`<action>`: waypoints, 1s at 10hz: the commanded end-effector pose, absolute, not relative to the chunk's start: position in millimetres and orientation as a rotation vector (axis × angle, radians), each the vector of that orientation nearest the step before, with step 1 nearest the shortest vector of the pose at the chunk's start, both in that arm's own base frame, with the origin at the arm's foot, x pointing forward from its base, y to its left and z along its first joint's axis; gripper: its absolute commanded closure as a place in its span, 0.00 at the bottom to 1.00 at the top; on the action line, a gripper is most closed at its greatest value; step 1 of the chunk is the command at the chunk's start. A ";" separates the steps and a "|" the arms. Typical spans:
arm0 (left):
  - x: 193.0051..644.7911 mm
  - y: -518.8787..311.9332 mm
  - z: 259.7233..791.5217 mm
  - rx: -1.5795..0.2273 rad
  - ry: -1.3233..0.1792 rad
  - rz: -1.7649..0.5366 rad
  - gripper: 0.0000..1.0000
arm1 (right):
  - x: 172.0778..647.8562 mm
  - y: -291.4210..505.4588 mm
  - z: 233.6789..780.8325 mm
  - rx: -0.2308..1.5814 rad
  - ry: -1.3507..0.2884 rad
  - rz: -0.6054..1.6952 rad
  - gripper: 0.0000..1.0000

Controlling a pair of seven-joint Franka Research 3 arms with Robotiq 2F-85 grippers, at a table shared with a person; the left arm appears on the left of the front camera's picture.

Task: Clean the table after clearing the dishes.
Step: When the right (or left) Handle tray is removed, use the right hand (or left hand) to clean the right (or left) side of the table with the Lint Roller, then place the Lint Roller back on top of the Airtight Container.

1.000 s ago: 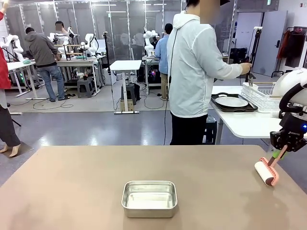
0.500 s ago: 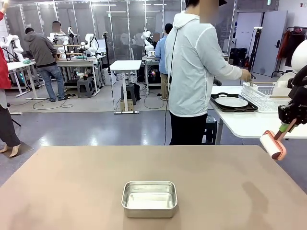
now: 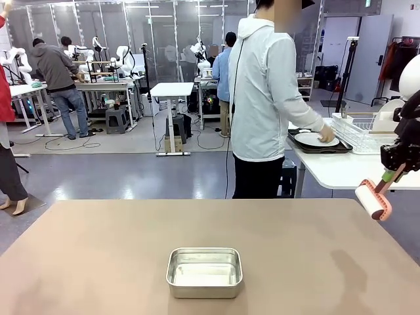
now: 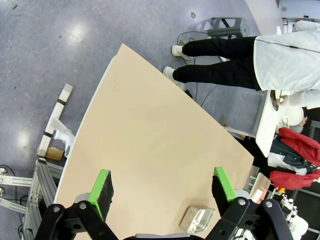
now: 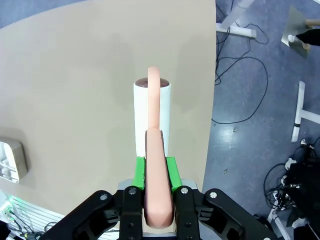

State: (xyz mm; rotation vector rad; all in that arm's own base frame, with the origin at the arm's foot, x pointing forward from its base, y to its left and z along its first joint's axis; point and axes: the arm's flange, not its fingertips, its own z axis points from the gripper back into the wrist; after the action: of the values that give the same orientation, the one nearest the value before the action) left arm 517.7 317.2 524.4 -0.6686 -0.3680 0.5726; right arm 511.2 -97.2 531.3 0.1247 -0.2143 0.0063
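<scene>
While the front view looks across the tan desk (image 3: 98,262), it shows the right hand (image 3: 394,175) raised at the desk's right edge, with a pink lint roller (image 3: 374,198) hanging tilted from it, clear of the surface. A square steel pan (image 3: 204,272) sits near the desk's near edge, about in the middle. Beyond the far edge a person (image 3: 266,98) in a light jacket stands turned to a smaller white desk (image 3: 335,172), one of the person's hands (image 3: 326,136) resting on a white plate (image 3: 314,139) that lies on a dark tray (image 3: 319,147), beside a wire rack (image 3: 357,131).

From the right wrist view the grip is much clearer: the green pads (image 5: 140,173) are pressed against both sides of the pink handle, and the white roll points away, over the desk near its edge. The pan appears at the left border of this view.

From the left wrist view the left hand (image 4: 162,190) is high above the desk with its jaws spread wide and nothing between them. The person's legs show beyond the far edge, and the pan lies small below
</scene>
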 end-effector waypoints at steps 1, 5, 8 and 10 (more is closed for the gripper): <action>511.6 315.0 524.8 -0.663 -0.381 0.568 0.00 | 513.5 -96.3 535.4 0.121 -0.223 0.008 0.79; 511.6 315.0 524.8 -0.663 -0.381 0.568 0.00 | 513.5 -96.3 535.4 0.121 -0.223 0.008 0.79; 511.6 315.0 524.8 -0.663 -0.381 0.568 0.00 | 513.5 -96.3 535.4 0.121 -0.223 0.008 0.79; 511.6 315.0 524.8 -0.663 -0.381 0.568 0.00 | 513.5 -96.3 535.4 0.121 -0.223 0.008 0.79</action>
State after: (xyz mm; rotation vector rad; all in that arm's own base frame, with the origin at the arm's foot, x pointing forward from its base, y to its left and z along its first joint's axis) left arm 517.7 317.2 524.4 -0.6686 -0.3680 0.5726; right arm 511.5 -97.3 531.5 0.1246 -0.2147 0.0063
